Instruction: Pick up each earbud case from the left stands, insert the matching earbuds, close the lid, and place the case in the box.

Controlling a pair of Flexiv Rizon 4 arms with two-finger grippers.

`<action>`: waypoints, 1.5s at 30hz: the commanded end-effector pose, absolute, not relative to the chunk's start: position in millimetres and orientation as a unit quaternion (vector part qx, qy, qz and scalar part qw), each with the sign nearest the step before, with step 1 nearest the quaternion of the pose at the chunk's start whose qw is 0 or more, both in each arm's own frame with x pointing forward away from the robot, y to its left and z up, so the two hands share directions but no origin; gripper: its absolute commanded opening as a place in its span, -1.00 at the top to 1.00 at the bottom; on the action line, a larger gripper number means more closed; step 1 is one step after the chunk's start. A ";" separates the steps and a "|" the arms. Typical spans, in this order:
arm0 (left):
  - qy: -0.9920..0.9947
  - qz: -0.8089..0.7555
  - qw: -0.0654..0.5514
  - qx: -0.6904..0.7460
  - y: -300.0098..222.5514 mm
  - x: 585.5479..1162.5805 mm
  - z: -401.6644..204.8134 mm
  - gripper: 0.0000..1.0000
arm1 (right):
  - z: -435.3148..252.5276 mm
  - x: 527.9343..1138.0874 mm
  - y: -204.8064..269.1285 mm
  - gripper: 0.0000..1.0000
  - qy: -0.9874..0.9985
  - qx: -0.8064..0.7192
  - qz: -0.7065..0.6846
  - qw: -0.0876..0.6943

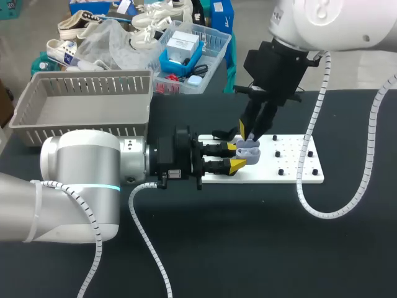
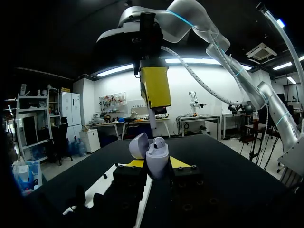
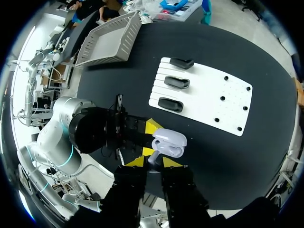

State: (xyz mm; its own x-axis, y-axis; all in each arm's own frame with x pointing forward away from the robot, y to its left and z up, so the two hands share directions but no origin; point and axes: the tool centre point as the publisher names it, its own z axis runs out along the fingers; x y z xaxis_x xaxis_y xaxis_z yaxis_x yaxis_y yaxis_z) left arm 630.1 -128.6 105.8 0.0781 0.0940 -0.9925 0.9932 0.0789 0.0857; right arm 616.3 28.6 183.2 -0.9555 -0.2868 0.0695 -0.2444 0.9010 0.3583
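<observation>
We are inserting an earbud into the open earbud case (image 1: pixel 248 149). Our left gripper (image 1: pixel 237 156) is clamping the case from 2 sides and holding it just above the white board (image 1: pixel 291 171), with the lid (image 2: pixel 137 145) standing open to one side. Our right gripper (image 1: pixel 250 138) is hanging straight over the case, with its fingers closed together on the small earbud (image 2: pixel 159 141). In the left wrist view the earbud is still above its socket, but it is small and half hidden, so we cannot say surely how high above it is.

To do this step well, we are judging that the right gripper should press straight down along the socket, slowly and not sideways, because a side push may turn the case in the left gripper. The left gripper should be firm and level. The right fingers should open only when the earbud is sitting fully down, then lift straight up, clear of the lid. The grey box (image 1: pixel 87 81) is standing at the far left of the desk (image 1: pixel 248 248), well apart from the case.
</observation>
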 end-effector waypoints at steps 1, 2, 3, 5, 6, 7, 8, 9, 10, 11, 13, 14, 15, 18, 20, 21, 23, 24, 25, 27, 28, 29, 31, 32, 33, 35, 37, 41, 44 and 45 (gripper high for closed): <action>0.522 -0.433 0.519 0.520 -129.2 629.4 105.4 1.00 | 183.4 614.0 27.9 1.00 -0.973 0.135 -0.176 0.058; 0.522 -0.433 0.519 0.520 -129.2 629.4 105.4 1.00 | 183.4 614.0 27.9 1.00 -0.973 0.135 -0.176 0.058; 0.522 -0.433 0.519 0.520 -129.2 629.4 105.4 1.00 | 183.4 614.0 27.9 1.00 -0.973 0.135 -0.176 0.058; 0.522 -0.433 0.519 0.520 -129.2 629.4 105.4 1.00 | 183.4 614.0 27.9 1.00 -0.973 0.135 -0.176 0.058; 0.522 -0.433 0.519 0.520 -129.2 629.4 105.4 1.00 | 183.4 614.4 27.7 1.00 -0.972 0.151 -0.173 0.059; 0.522 -0.433 0.519 0.520 -129.2 629.4 105.4 1.00 | 183.8 613.5 28.0 1.00 -0.969 0.165 -0.176 0.054; 0.522 -0.433 0.519 0.520 -129.2 629.4 105.4 1.00 | 185.8 612.3 27.4 1.00 -0.966 0.181 -0.177 0.047; 0.522 -0.433 0.519 0.520 -129.2 629.4 105.4 1.00 | 188.0 610.9 26.6 1.00 -0.963 0.201 -0.173 0.042; 0.522 -0.433 0.519 0.520 -129.2 629.4 105.4 1.00 | 189.9 609.3 25.9 1.00 -0.960 0.220 -0.169 0.038; 0.522 -0.433 0.519 0.520 -129.2 629.4 105.4 1.00 | 191.8 607.9 24.8 1.00 -0.957 0.236 -0.164 0.034; 0.522 -0.433 0.519 0.520 -129.2 629.4 105.4 1.00 | 196.1 603.2 22.4 1.00 -0.947 0.277 -0.163 0.030; 0.522 -0.433 0.519 0.520 -129.2 629.4 105.4 1.00 | 197.7 601.4 21.3 1.00 -0.945 0.286 -0.158 0.028; 0.522 -0.433 0.519 0.520 -129.2 629.4 105.4 1.00 | 198.6 600.5 20.3 1.00 -0.943 0.295 -0.153 0.029; 0.522 -0.433 0.519 0.520 -129.2 629.4 105.4 1.00 | 198.5 600.0 17.1 1.00 -0.943 0.298 -0.142 0.035; 0.522 -0.433 0.519 0.520 -129.2 629.4 105.4 1.00 | 196.8 600.3 15.8 1.00 -0.944 0.297 -0.137 0.040; 0.522 -0.433 0.519 0.520 -129.2 629.4 105.4 1.00 | 196.0 600.4 15.6 1.00 -0.944 0.297 -0.138 0.043; 0.522 -0.433 0.519 0.520 -129.2 629.4 105.4 1.00 | 193.6 600.6 16.8 1.00 -0.944 0.296 -0.137 0.049; 0.522 -0.433 0.519 0.520 -129.2 629.4 105.4 1.00 | 192.2 600.8 18.2 1.00 -0.944 0.295 -0.137 0.051; 0.522 -0.433 0.519 0.520 -129.2 629.4 105.4 1.00 | 191.0 600.8 19.5 1.00 -0.944 0.295 -0.137 0.054; 0.522 -0.433 0.519 0.520 -129.2 629.4 105.4 1.00 | 189.2 601.6 21.4 1.00 -0.945 0.291 -0.137 0.059; 0.522 -0.433 0.519 0.520 -129.2 629.4 105.4 1.00 | 188.8 602.2 22.0 1.00 -0.946 0.288 -0.138 0.060; 0.522 -0.433 0.519 0.520 -129.2 629.4 105.4 1.00 | 188.4 602.8 22.4 1.00 -0.946 0.284 -0.140 0.061; 0.522 -0.433 0.519 0.520 -129.2 629.4 105.4 1.00 | 187.7 604.4 22.6 1.00 -0.949 0.272 -0.143 0.063; 0.522 -0.433 0.519 0.520 -129.2 629.4 105.4 1.00 | 187.2 605.1 22.7 1.00 -0.950 0.269 -0.146 0.064; 0.522 -0.433 0.519 0.520 -129.2 629.4 105.4 1.00 | 186.5 605.6 23.0 1.00 -0.951 0.265 -0.147 0.065; 0.522 -0.433 0.519 0.520 -129.2 629.4 105.4 1.00 | 184.4 606.5 24.4 1.00 -0.953 0.256 -0.146 0.068; 0.522 -0.433 0.519 0.520 -129.2 629.4 105.4 1.00 | 182.7 607.2 25.5 1.00 -0.954 0.251 -0.147 0.069; 0.522 -0.433 0.519 0.520 -129.2 629.4 105.4 1.00 | 180.2 607.9 27.1 1.00 -0.957 0.241 -0.150 0.066; 0.522 -0.433 0.519 0.520 -129.2 629.4 105.4 1.00 | 178.8 607.8 29.3 1.00 -0.958 0.240 -0.148 0.059; 0.522 -0.433 0.519 0.520 -129.2 629.4 105.4 1.00 | 178.3 607.8 30.2 1.00 -0.958 0.242 -0.145 0.056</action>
